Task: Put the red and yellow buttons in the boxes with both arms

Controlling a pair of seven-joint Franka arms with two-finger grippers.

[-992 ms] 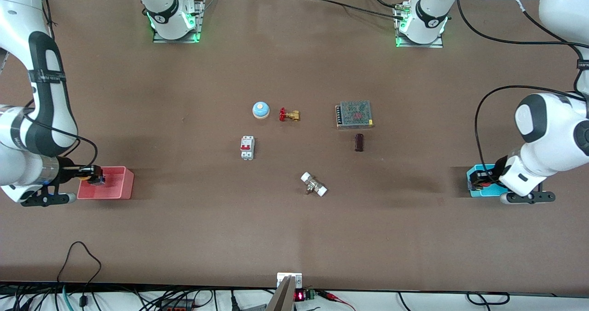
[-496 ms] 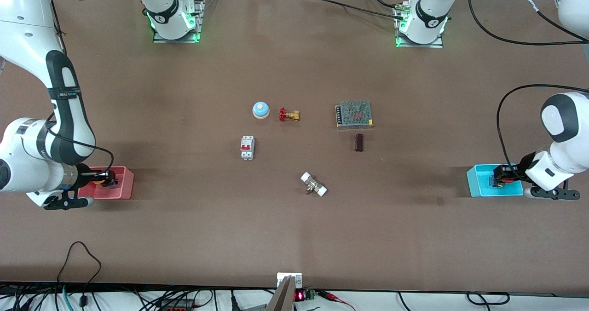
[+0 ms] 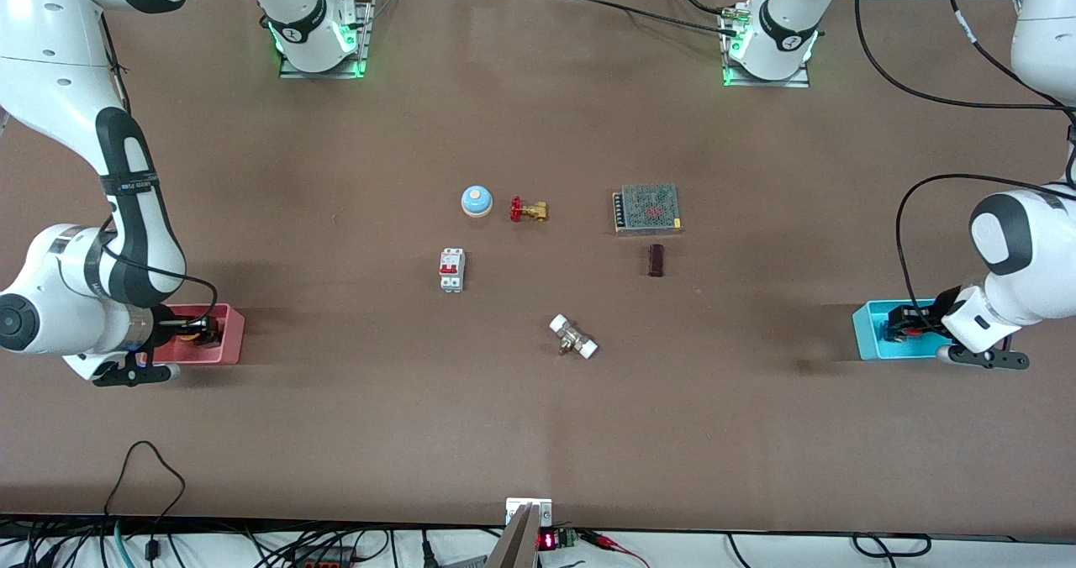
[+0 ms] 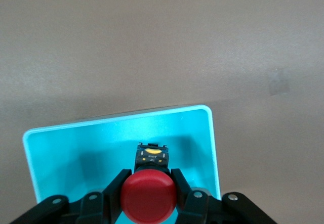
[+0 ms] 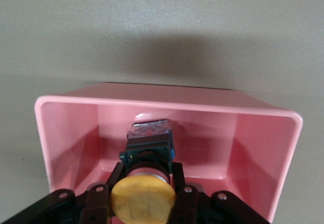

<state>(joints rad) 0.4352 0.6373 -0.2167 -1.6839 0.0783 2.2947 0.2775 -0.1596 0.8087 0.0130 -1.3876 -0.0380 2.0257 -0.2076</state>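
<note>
Red button (image 4: 148, 196) sits clamped in the left gripper (image 4: 148, 193), held inside the cyan box (image 4: 212, 148) at the left arm's end of the table. The yellow button (image 5: 143, 199) is clamped likewise in the right gripper (image 5: 144, 186), inside the pink box (image 5: 71, 133) at the right arm's end. This looks like the placing step; next, each gripper should spread its fingers and lift out.

One box (image 3: 227, 337) sits at the right arm's end of the table (image 3: 538, 433), the other box (image 3: 870, 333) at the left arm's end, a button inside each
</note>
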